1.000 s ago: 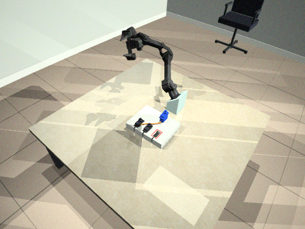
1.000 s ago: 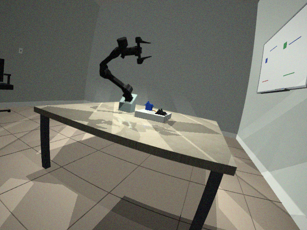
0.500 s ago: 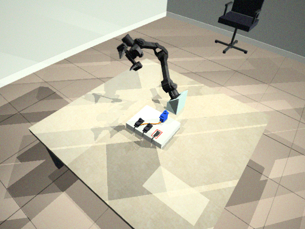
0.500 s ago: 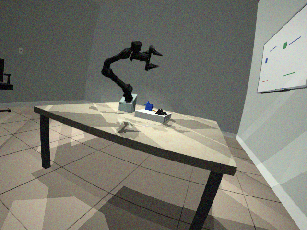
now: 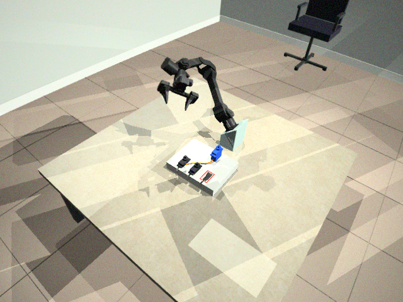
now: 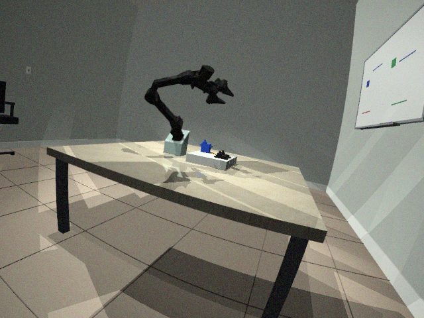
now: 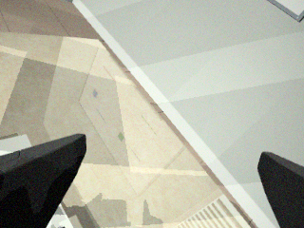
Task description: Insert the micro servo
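From the wrist view only the two dark fingers of the tool show, both cut off by the lower edge, and the deck is just a white sliver at nine o'clock. From across the room the two black servos [image 6: 222, 156] merge into one dark lump, too small to separate. The marked pocket [image 5: 206, 176] cannot be seen there, and the chair [image 6: 6, 109] is cut by the left edge.

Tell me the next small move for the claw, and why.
Probably swing the open, empty claw down toward the blue servo, which stands on the white deck near the arm's base. The claw hangs high above the table, away from the deck, and the red-outlined pocket is unfilled.
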Robot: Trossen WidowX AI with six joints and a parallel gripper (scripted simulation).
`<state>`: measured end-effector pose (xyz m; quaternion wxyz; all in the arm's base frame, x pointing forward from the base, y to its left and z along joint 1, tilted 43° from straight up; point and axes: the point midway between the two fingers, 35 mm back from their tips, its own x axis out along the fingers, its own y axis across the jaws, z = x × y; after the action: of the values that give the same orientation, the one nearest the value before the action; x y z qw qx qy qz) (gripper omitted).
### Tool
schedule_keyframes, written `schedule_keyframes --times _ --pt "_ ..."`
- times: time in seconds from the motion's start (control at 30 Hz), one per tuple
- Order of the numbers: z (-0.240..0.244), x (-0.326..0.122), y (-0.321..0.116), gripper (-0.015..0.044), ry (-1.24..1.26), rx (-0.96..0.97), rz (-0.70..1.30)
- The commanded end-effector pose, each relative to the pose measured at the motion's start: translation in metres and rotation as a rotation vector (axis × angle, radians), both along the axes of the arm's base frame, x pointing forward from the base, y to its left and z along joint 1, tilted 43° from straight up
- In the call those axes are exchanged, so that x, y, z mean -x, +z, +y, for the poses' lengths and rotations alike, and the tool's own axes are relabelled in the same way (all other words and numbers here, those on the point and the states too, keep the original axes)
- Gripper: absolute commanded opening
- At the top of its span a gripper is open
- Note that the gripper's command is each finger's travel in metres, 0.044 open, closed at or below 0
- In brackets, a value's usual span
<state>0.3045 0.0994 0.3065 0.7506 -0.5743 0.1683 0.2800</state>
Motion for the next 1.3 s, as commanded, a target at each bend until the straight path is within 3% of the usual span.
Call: schedule_keyframes --times 0.0,0.7,1.27 --pt "0.004 -0.003 -0.026 0.044 -0.074 -0.04 0.102" --pt "0.017 0.011 -0.16 0.044 -0.625 -0.132 0.542" --pt "0.003 0.055 -0.245 0.044 -1.188 -0.028 0.589"
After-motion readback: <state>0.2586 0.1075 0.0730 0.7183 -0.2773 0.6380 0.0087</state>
